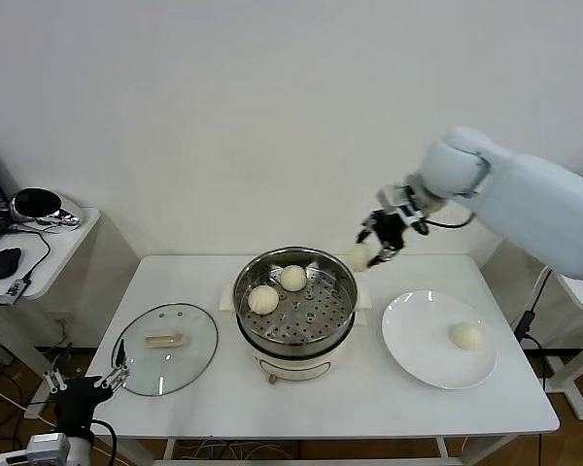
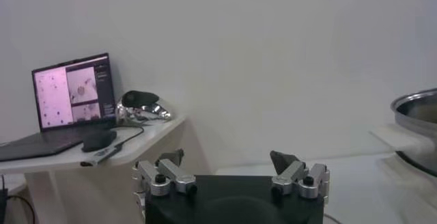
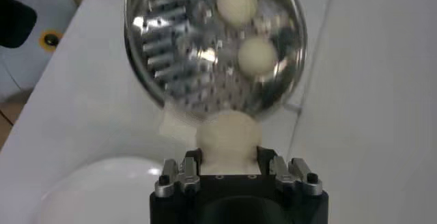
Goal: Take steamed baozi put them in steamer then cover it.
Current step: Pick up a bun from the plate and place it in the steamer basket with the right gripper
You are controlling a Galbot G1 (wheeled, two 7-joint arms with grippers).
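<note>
The shiny steel steamer (image 1: 342, 309) stands mid-table with two cream-white baozi (image 1: 263, 299) (image 1: 292, 278) on its perforated tray. My right gripper (image 1: 369, 252) hangs above the steamer's right rear rim, shut on a third baozi (image 1: 360, 256); the right wrist view shows this held baozi (image 3: 227, 138) pinched between the jaws over the steamer rim (image 3: 295, 61). One more baozi (image 1: 465, 336) lies on the white plate (image 1: 415, 340) at the right. The glass cover (image 1: 196, 356) rests flat on the table left of the steamer. My left gripper (image 1: 85, 380) is parked open, low at the front left.
A side table (image 1: 66, 250) at the far left carries a laptop (image 2: 72, 95), a mouse (image 1: 4, 261) and a shiny bowl-like object (image 1: 37, 205). Cables hang below the main table's left and right ends.
</note>
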